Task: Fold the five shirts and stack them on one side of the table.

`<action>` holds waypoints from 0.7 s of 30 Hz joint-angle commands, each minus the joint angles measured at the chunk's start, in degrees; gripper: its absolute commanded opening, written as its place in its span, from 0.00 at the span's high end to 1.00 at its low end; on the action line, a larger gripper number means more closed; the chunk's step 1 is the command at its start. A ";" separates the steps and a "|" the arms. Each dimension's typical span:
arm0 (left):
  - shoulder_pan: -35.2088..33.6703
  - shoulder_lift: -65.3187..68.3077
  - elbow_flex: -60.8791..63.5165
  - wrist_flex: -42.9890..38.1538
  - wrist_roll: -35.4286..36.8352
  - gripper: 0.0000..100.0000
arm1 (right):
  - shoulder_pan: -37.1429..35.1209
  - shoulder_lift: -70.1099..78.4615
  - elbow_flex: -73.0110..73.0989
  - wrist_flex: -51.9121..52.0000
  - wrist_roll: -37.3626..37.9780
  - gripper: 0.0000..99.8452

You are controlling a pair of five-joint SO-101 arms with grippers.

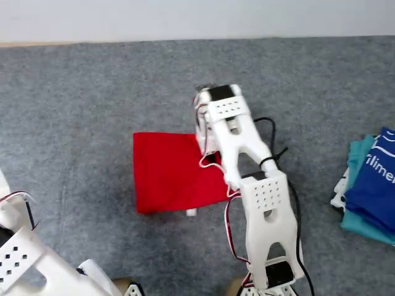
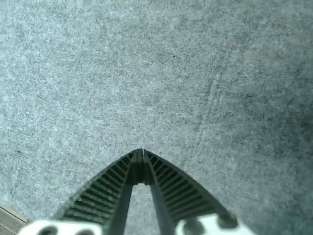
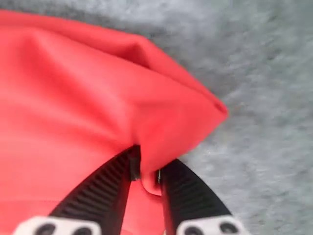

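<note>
Right gripper pinching the flat red fabric shirt at its far right corner, mid-surface.
The pinch probably serves to drag and turn it on the table, away from the folded blue-and-teal shirt stack at right (left gripper, pressed together, hangs over bare grey felt surface).

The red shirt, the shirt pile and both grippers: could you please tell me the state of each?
red shirt: folded to a rectangle, lying on the table, one edge pinched.
shirt pile: folded and stacked, blue on top of teal, at the table's edge.
right gripper: shut on the red shirt's fabric.
left gripper: shut, holding nothing, over bare table.
</note>
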 commanded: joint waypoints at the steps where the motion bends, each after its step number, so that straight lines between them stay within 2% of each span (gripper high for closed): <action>1: 0.18 -0.35 -0.31 -1.14 -0.09 1.00 | 4.70 -5.41 -1.58 -3.56 8.70 0.99; 6: 0.18 -0.35 -0.31 -1.14 -0.18 1.00 | 8.57 -6.37 -1.58 -10.24 22.95 0.99; 12: 0.18 -0.35 -0.31 -1.14 -0.18 1.00 | 9.01 -6.55 -1.58 -19.12 37.89 0.99; 21: -0.09 -0.79 -0.66 -0.79 -4.48 1.00 | 9.01 -5.14 -6.68 -29.32 50.99 0.99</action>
